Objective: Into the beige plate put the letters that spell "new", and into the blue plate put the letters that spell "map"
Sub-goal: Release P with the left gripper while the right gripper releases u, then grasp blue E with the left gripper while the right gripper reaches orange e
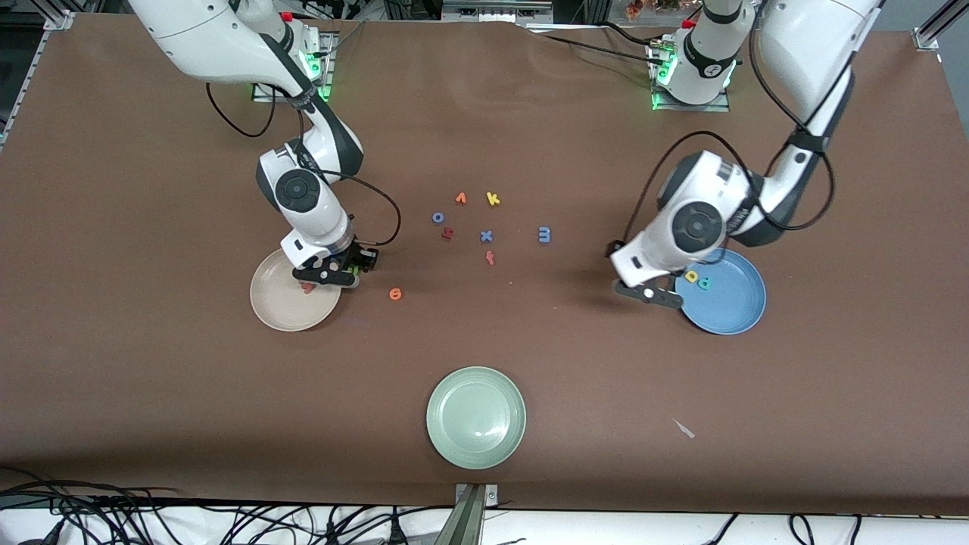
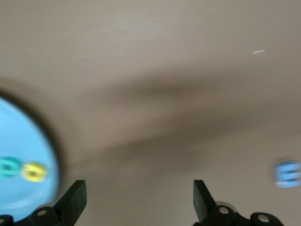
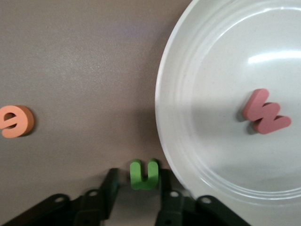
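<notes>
The beige plate [image 1: 281, 312] lies toward the right arm's end, with the red-pink w [image 1: 306, 286] in it. My right gripper [image 1: 333, 274] is low at that plate's rim. Its fingers straddle the green n [image 3: 144, 174] on the table, one touching it, a slim gap at the other. The orange e [image 1: 394, 294] lies on the table beside the plate. The blue plate [image 1: 730, 310] holds the yellow a [image 1: 691, 277] and the teal p [image 1: 704, 283]. My left gripper [image 1: 647, 291] hangs open and empty over bare table beside the blue plate. The periwinkle m [image 1: 544, 235] lies mid-table.
A pale green plate [image 1: 475, 416] sits nearest the front camera. Mid-table lie an orange v [image 1: 460, 198], a yellow k [image 1: 493, 199], a blue o [image 1: 437, 217], a blue x [image 1: 486, 236] and two dark red letters [image 1: 490, 258].
</notes>
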Motion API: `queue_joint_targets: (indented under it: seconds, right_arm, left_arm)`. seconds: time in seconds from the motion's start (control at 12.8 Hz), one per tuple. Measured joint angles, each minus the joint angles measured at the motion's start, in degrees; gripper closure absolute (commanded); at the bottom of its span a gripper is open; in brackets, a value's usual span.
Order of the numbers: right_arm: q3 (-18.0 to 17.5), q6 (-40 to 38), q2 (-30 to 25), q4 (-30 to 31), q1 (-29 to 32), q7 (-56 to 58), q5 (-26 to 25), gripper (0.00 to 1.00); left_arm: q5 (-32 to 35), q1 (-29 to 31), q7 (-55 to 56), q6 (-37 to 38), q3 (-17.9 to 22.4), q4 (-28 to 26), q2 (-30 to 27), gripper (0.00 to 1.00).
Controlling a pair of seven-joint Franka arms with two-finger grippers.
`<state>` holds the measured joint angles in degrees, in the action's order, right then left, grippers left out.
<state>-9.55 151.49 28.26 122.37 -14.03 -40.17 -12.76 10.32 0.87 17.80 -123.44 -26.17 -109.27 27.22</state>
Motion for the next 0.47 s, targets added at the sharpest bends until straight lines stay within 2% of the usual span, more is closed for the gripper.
queue_joint_targets:
  seconds: [0.16, 0.31, 0.47]
  right_arm:
    - [0.28, 0.02, -0.19, 0.14, 0.01, 0.28, 0.0, 0.82]
    - [0.41, -0.32, -0.75, -0.12, 0.02, 0.63, 0.0, 0.82]
    - [0.38, -6.59, -2.16, -3.12, 0.02, 0.67, 0.0, 0.82]
  left_arm:
    - [0.0, -0.96, 7.42, -2.91, -3.33, -0.76, 0.11, 0.0]
    - [0.0, -4.44, 13.86, -5.46, -3.72, -1.64, 0.78, 0.0]
    - [0.86, -7.76, 19.51, -8.04, -3.68, -2.13, 2.52, 0.0]
